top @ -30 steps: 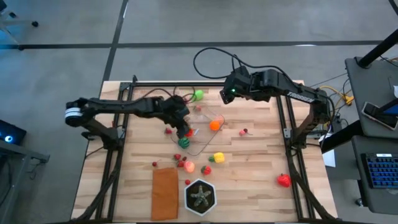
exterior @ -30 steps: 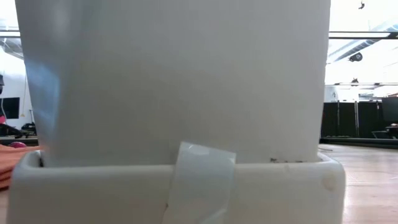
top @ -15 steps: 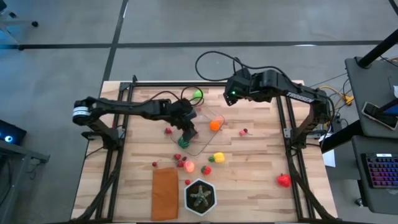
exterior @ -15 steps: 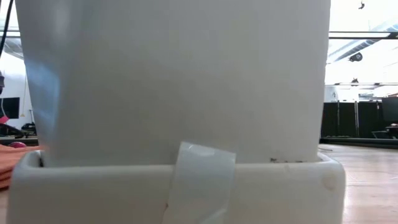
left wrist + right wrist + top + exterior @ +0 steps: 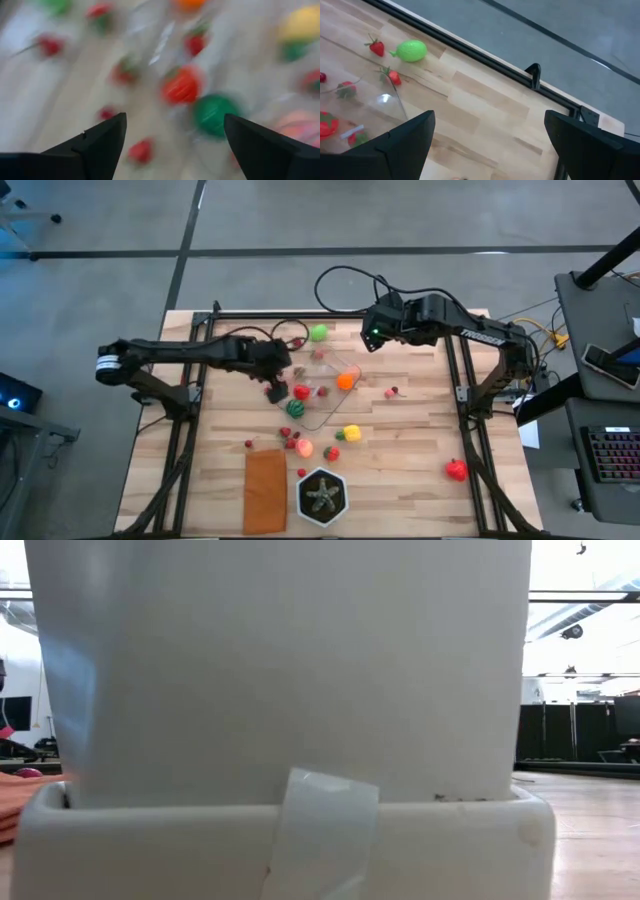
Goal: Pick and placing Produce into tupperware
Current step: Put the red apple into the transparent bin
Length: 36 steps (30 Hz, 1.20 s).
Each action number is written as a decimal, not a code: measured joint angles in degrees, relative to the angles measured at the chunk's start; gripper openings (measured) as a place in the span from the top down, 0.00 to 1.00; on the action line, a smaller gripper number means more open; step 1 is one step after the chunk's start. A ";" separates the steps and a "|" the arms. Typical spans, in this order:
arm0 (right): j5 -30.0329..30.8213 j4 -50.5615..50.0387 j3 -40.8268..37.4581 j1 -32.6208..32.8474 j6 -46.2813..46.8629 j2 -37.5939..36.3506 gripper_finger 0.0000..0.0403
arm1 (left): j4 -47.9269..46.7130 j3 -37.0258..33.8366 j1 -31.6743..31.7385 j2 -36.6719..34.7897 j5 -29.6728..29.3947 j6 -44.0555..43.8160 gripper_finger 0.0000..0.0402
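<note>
The clear tupperware [image 5: 322, 418] stands mid-table. A red tomato-like piece [image 5: 302, 392], a dark green one [image 5: 295, 408] and an orange one [image 5: 345, 380] lie in it. More produce lies on the wood: a green piece [image 5: 318, 332] at the far edge, a yellow one [image 5: 351, 432] and a red strawberry [image 5: 456, 470] nearer. My left gripper [image 5: 278, 380] is open just left of the tupperware, with the red piece [image 5: 181, 86] and the green one [image 5: 215, 114] ahead of its fingers. My right gripper [image 5: 490, 145] waits open over the far edge.
A flat orange-brown rectangle [image 5: 264, 490] and a white hexagonal pot with a green plant [image 5: 322, 497] sit at the near edge. Small red pieces [image 5: 292, 440] lie between them and the tupperware. A white object [image 5: 280, 690] fills the low view.
My left gripper has opened and drawn back from over the tupperware toward the table's left edge. A red piece now shows in the tupperware beside the dark green one, where the gripper stood.
</note>
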 joint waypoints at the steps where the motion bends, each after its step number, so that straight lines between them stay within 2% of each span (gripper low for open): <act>1: -0.02 0.00 -0.33 0.00 0.04 -0.01 0.09 | -1.44 -0.41 0.35 -0.83 -1.70 -0.05 0.22; 8: -1.48 0.17 -0.92 0.00 2.65 -0.05 0.09 | -2.57 -1.29 6.08 -3.53 -3.04 -0.59 0.27; 10: -1.61 0.18 -0.64 0.34 2.60 -0.05 0.09 | -2.44 -1.02 8.24 -4.00 -1.77 -2.42 0.29; 13: -6.19 0.29 -0.52 1.14 2.65 -0.12 0.09 | -2.56 -1.01 10.56 -5.74 2.12 -5.02 0.30; 16: -9.52 0.37 -0.56 2.44 2.01 0.02 0.09 | -3.77 -1.22 10.98 -7.60 3.42 -4.68 0.31; 24: -9.66 -2.10 -1.38 1.70 6.43 1.35 0.09 | -7.55 -1.59 10.98 -10.97 3.53 -0.06 0.31; 28: -18.15 -2.19 -7.10 -0.70 2.31 1.46 0.09 | -9.37 -2.73 10.98 -12.61 3.53 -0.06 0.31; 32: -22.11 -2.11 -16.27 -3.72 0.57 0.79 0.09 | -8.38 -5.96 10.95 -14.92 3.50 -0.66 0.31; 36: -27.78 2.16 -26.53 -6.62 0.15 -1.98 0.09 | -6.09 -10.24 10.94 -17.27 3.51 -2.24 0.31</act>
